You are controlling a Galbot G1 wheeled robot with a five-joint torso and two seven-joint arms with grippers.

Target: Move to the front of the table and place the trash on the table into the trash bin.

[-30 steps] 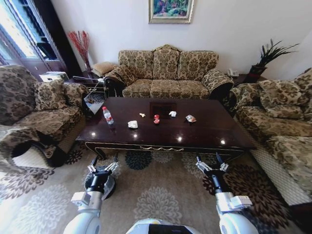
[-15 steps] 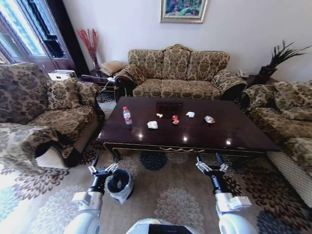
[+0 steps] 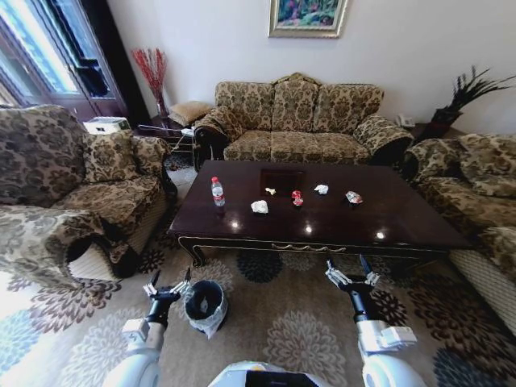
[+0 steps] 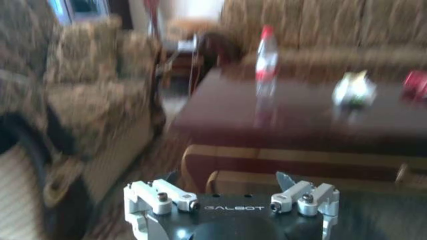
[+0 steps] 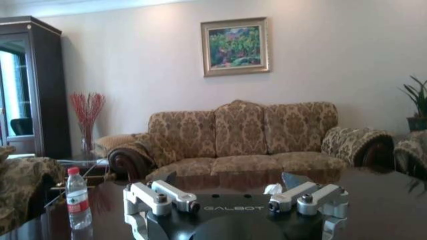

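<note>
Patterned brown-and-gold sofas ring three sides of a living room with a flowered carpet (image 3: 274, 322), and at its centre stands the low, glossy dark bench (image 3: 322, 230) with gold trim along its front edge.

On the bench top the trash lies in a loose row. A clear plastic bottle (image 3: 217, 192) with a red label stands upright toward the left end. To its right sit a white crumpled paper wad (image 3: 260, 207), a tiny yellowish scrap (image 3: 270, 192) just behind it, a red crumpled wrapper (image 3: 297, 198), a second white wad (image 3: 322, 189), and a multicoloured wrapper (image 3: 353, 197) farthest right. All lie apart from one another.

On the carpet before the bench's left front corner stands the trash bin (image 3: 205, 303), round and lined with a clear bag.

Just left of the bin, the left end effector (image 3: 166, 289) hovers low over the carpet, fingers spread apart and holding nothing. The right end effector (image 3: 352, 278) hangs before the bench's front edge toward the right, its fingers likewise apart and empty.

Behind the far sofa (image 3: 298, 121) a framed painting (image 3: 306, 16) hangs on the pale wall.
</note>
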